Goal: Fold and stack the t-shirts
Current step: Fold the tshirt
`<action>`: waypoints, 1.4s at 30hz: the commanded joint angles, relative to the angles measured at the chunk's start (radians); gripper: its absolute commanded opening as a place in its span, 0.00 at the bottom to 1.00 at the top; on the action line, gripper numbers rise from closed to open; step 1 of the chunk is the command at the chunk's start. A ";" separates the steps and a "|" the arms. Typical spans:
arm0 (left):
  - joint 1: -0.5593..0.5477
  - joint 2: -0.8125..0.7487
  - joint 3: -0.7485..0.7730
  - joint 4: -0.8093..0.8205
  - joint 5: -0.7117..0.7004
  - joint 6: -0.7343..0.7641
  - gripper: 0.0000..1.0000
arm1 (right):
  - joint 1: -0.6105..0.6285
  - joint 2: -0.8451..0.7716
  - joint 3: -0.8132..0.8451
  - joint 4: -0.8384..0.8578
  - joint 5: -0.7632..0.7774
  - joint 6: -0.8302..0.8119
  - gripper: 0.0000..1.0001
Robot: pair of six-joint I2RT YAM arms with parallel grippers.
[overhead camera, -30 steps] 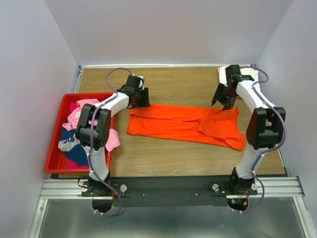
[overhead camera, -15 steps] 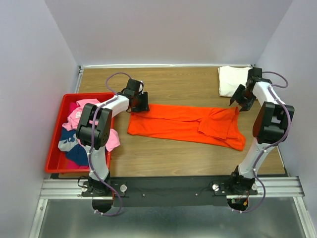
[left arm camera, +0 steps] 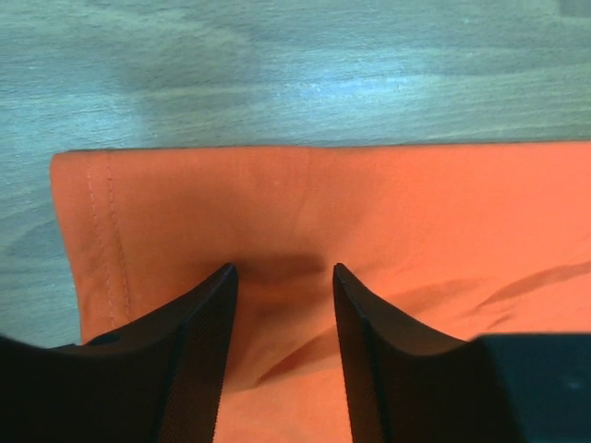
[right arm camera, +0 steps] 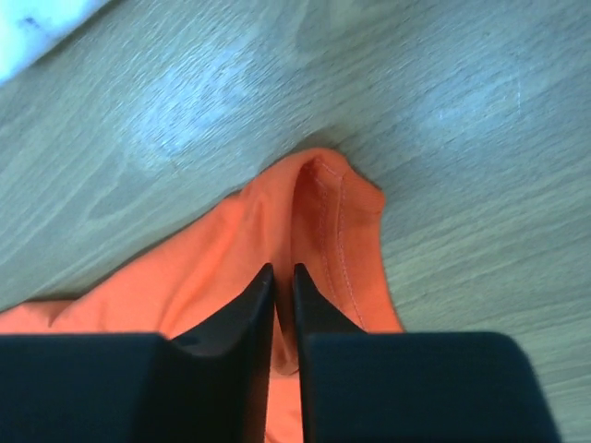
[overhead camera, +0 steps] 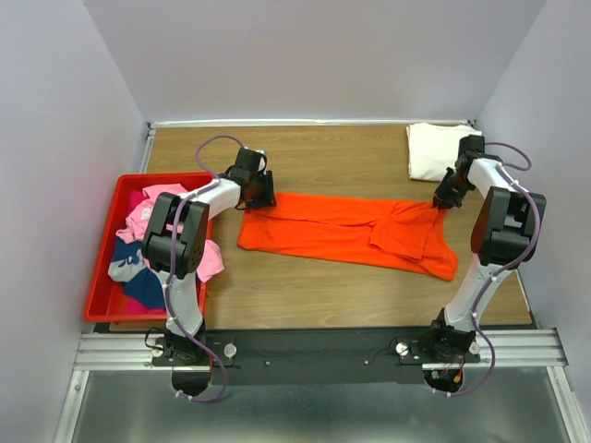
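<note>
The bright orange t-shirt (overhead camera: 337, 226) lies spread across the middle of the table, partly folded over at its right end. My left gripper (overhead camera: 262, 197) is down on its far left corner. In the left wrist view that gripper (left arm camera: 282, 275) is open, both fingertips pressed on the orange cloth (left arm camera: 305, 203), which puckers between them. My right gripper (overhead camera: 441, 200) is at the shirt's far right corner. There it (right arm camera: 283, 269) is shut on a raised fold of the hemmed orange edge (right arm camera: 337, 208). A folded cream-white t-shirt (overhead camera: 434, 149) lies at the back right corner.
A red plastic bin (overhead camera: 100, 293) at the left edge holds pink (overhead camera: 211, 260) and dark blue (overhead camera: 143, 284) shirts in a heap. The white shirt's edge (right arm camera: 37, 23) shows just beyond the right gripper. Bare wood lies in front of and behind the orange shirt.
My right gripper swung out toward the white shirt, then came down on the orange shirt's far right corner and shut on it. The left gripper's jaws narrowed a little on the far left corner.
</note>
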 commanded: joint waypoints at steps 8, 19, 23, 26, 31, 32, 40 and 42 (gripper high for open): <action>0.008 0.034 -0.092 0.037 -0.060 -0.098 0.48 | -0.049 0.057 0.000 0.033 0.064 0.002 0.00; 0.008 -0.006 -0.131 0.068 -0.080 -0.132 0.48 | -0.083 0.058 -0.018 0.036 0.124 -0.004 0.05; 0.008 -0.018 -0.100 0.042 -0.103 -0.109 0.53 | -0.085 0.032 -0.018 0.035 0.158 -0.001 0.15; 0.002 -0.031 -0.062 0.017 -0.106 -0.081 0.59 | -0.085 0.006 -0.018 0.030 0.166 0.002 0.33; -0.027 -0.057 0.022 -0.049 -0.123 -0.043 0.62 | -0.083 -0.046 -0.014 0.021 0.184 -0.015 0.61; -0.040 -0.064 0.048 -0.054 -0.161 -0.035 0.62 | -0.081 -0.070 -0.009 0.019 0.187 -0.027 0.61; -0.113 -0.051 0.089 0.009 -0.054 0.002 0.62 | -0.020 -0.180 0.017 0.019 0.124 -0.053 0.62; -0.119 -0.029 0.072 0.034 -0.013 -0.004 0.62 | 0.012 -0.184 0.025 0.022 0.063 -0.041 0.62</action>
